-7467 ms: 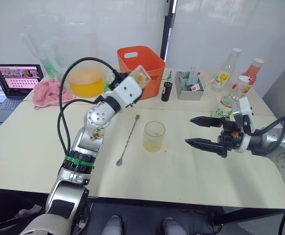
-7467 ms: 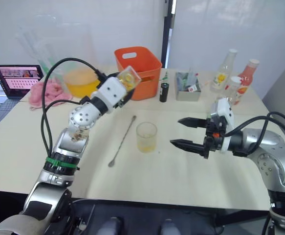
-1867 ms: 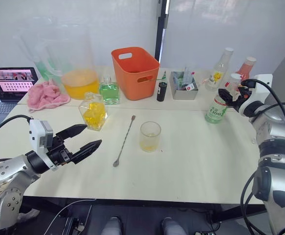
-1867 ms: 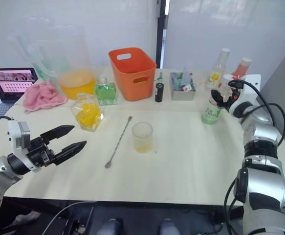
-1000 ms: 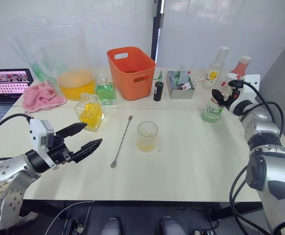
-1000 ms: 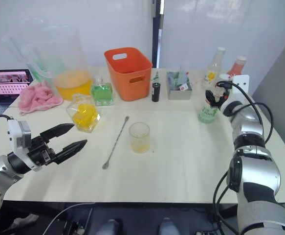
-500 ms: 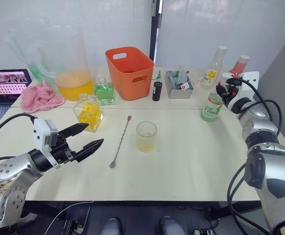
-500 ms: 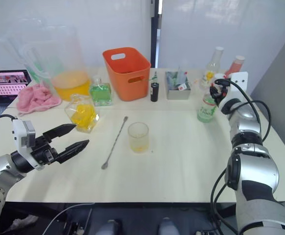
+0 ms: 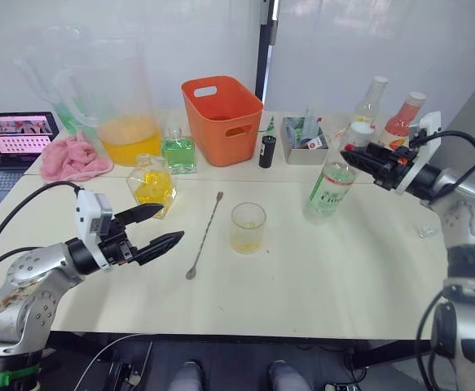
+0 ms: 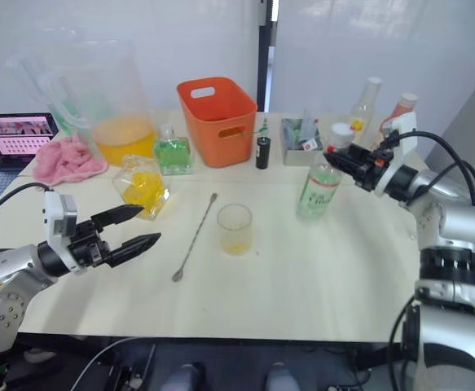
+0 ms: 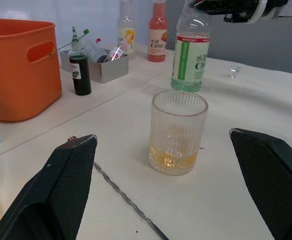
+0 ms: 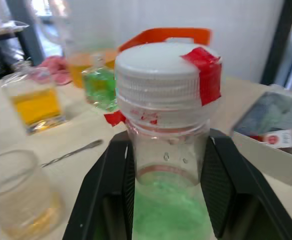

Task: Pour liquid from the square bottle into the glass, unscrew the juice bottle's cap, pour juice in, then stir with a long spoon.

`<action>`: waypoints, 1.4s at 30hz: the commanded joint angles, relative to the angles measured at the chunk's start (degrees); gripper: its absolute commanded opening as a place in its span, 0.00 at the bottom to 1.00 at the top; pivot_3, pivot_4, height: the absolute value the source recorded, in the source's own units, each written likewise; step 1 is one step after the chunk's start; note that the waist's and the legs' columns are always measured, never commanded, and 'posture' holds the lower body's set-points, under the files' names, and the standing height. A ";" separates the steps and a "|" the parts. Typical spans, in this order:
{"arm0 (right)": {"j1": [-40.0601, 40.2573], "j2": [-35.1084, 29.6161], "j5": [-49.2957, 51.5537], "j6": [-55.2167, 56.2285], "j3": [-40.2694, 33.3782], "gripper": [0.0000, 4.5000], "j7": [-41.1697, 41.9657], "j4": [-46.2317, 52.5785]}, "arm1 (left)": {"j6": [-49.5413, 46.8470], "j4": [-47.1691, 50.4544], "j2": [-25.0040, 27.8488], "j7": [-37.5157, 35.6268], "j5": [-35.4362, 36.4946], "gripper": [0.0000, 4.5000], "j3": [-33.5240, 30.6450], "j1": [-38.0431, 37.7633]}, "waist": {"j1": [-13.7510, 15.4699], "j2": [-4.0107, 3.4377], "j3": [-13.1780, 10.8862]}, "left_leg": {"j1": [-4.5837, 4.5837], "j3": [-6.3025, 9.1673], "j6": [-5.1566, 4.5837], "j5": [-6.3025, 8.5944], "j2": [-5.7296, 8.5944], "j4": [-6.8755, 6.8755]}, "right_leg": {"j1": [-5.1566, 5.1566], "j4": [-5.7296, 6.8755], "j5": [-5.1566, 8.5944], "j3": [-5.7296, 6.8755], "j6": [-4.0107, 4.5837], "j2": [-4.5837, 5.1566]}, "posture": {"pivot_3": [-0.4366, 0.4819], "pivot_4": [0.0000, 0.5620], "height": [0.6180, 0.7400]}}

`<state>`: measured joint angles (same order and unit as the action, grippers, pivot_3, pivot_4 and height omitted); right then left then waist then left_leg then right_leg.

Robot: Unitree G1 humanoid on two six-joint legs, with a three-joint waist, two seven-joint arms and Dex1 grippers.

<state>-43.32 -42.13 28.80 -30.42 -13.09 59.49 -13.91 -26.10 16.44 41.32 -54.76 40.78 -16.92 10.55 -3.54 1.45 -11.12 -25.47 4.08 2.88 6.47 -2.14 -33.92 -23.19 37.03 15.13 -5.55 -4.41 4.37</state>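
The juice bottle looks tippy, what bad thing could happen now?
The right gripper holds the juice bottle only by its neck, under the cap, and the bottle leans. It might slip or swing. The glass stands close, so a swing could knock it over. The cap has red tape, which may make unscrewing harder for the open left gripper.

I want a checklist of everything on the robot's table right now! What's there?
Surface: pale table, dry where visible.
Job's things: glass holding a little yellow liquid; square bottle standing, stopper off; long spoon lying flat; juice bottle tilted, cap on.
Clutter: pitcher, green bottle, orange bin, pink cloth, grey tray, laptop.
Grippers: left gripper open, empty; right gripper shut on the juice bottle's neck.
Cables: black ones along both arms.
Surroundings: white wall.
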 commanded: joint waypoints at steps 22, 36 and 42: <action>15.44 5.68 13.02 -7.30 12.15 0.28 -3.97 43.80 | -0.88 -2.34 4.56 -12.04 -0.06 1.00 4.46 5.16 | 0.90 0.04 0.02 | 0.00 0.00 0.00 0.00 -0.05 -0.07 | 0.00 -0.01 0.13 0.02 -0.21 -0.01 | 0.48 0.27 1.00; 20.77 4.69 10.23 -2.04 14.36 0.74 -0.81 41.55 | -1.45 1.68 5.34 -12.41 1.21 1.00 3.91 2.61 | 0.99 0.07 0.04 | 0.07 -0.01 0.00 0.00 -0.16 -0.07 | 0.04 -0.01 0.15 0.07 -0.17 -0.07 | 0.48 0.27 1.00; 20.38 -1.66 14.71 -4.33 8.85 0.99 5.18 37.55 | -4.09 4.22 6.72 -13.09 4.71 1.00 3.03 2.27 | 1.09 0.07 0.04 | 0.07 -0.01 0.00 0.00 -0.14 -0.08 | 0.04 -0.01 0.16 0.06 -0.16 -0.05 | 0.48 0.27 1.00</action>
<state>-22.17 -42.26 41.62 -34.55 -1.19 62.54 23.84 -29.43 18.37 47.04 -67.28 43.30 -12.24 12.85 -2.46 1.52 -11.08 -25.41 4.07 2.88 6.47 -2.29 -34.00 -23.14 37.02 15.28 -5.49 -4.57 4.31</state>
